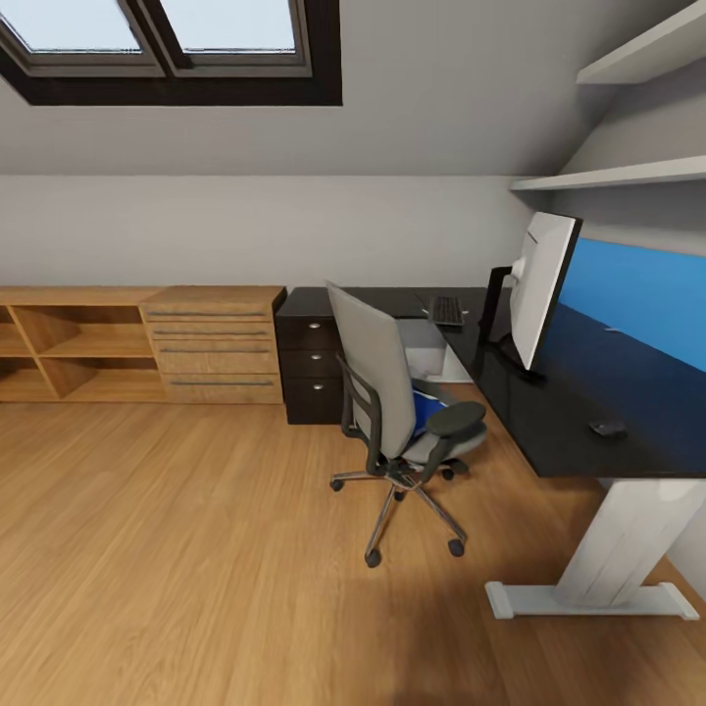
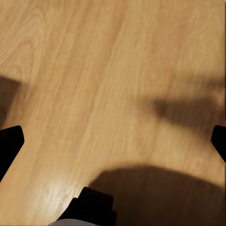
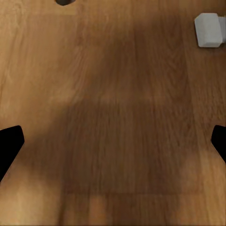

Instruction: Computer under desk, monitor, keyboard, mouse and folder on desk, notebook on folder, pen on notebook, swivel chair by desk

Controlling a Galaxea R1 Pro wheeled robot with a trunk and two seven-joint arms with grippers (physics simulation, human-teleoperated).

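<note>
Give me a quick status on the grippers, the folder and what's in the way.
Left gripper and right gripper open, empty, over bare floor. Blue folder on swivel chair seat. Chair back faces us, blocking the folder; desk just beyond.

Head camera looked down from afar across floor (image 1: pixel 196 549) toward tabletop (image 1: pixel 588 392); both wrist cameras faced floor closely.

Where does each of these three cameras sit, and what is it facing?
Head view: from the robot's head, looking across the room at the grey upholstered swivel chair and glossy black desk; no arms visible.
Left wrist view: near the left gripper, facing the wooden floor; black fingertips at the edges.
Right wrist view: the same for the right gripper.
Shared: all show the floor.
</note>
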